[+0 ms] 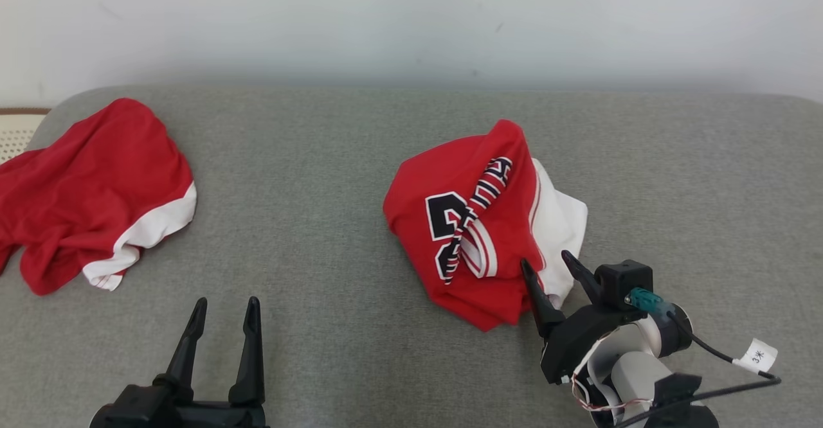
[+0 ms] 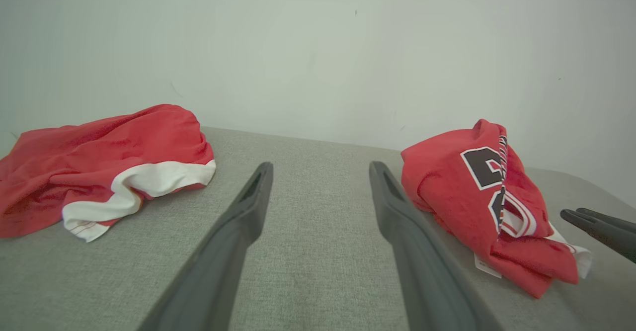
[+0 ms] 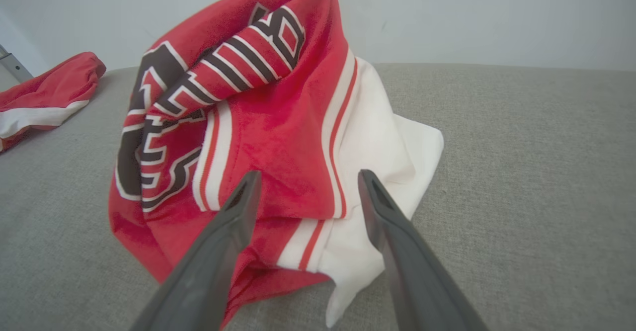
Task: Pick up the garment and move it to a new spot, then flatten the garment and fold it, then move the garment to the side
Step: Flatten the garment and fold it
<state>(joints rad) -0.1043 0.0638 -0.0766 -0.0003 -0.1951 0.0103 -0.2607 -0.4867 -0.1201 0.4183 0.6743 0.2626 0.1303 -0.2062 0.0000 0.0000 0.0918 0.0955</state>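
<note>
- Head view: the crumpled jersey [image 1: 476, 222] lies heaped right of centre on the grey padded surface [image 1: 321, 158]. The right gripper [image 1: 545, 259] sits at its near edge, jaws spread wide and holding nothing. Closing here may pinch only the top fold, so the heap could unroll or slip free on the lift.
- Head view: the left gripper [image 1: 227, 301] waits at the lower left, equally wide open and empty, well apart from the jersey. A second red garment [image 1: 96, 190] lies at the far left. If the new spot is too far that way, the two cloths could overlap and tangle.
- Left wrist view: the jersey stands tall and bunched, with the right gripper's tips near its right end. A one-handed lift would probably leave loose cloth trailing and dragging across the surface.
- Right wrist view: the fingers straddle the striped seam where the red cloth meets the white panel [image 3: 377, 137]. I cannot tell whether the tips touch the fabric or hover just above it. Too shallow a reach would close on air. Too deep a reach could catch the padding's weave along with the cloth.
</note>
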